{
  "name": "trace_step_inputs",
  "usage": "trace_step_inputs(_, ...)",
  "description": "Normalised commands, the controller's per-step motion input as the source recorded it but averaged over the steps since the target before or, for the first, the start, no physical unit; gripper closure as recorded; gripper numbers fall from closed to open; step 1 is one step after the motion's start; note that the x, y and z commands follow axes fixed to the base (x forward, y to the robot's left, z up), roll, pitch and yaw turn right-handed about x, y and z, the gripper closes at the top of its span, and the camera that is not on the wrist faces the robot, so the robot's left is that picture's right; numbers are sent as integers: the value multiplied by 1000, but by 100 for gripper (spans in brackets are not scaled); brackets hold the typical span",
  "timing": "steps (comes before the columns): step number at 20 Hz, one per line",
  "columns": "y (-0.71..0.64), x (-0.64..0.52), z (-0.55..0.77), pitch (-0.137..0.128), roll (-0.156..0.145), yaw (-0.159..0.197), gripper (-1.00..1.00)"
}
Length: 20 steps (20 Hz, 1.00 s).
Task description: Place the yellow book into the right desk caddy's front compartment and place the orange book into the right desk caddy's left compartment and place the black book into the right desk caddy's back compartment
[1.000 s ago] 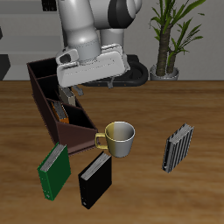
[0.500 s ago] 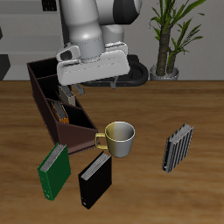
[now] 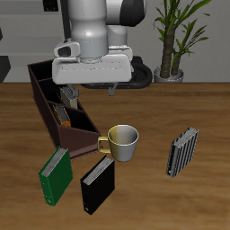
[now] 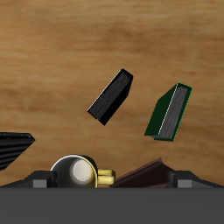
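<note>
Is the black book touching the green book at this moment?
Apart. In the wrist view a strip of bare table separates the black book from the green book; the exterior view shows the same gap.

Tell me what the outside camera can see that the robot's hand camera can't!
Only the exterior view shows the potted plant, the robot arm and the orange book standing inside the desk caddy. Only the wrist view shows the books from straight above. Both show the black book, green book, striped book and mug.
</note>
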Motion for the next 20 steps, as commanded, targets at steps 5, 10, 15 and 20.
trace_step_inputs(5, -74, 344, -140, 32, -153, -44, -100)
trace_step_inputs(10, 72, 259, -97, 14, -40, -13, -100)
trace_step_inputs(15, 59, 250, -69, 6, -22, -34, -100)
trace_step_inputs(20, 14, 296, -85, 3, 12, -72, -100)
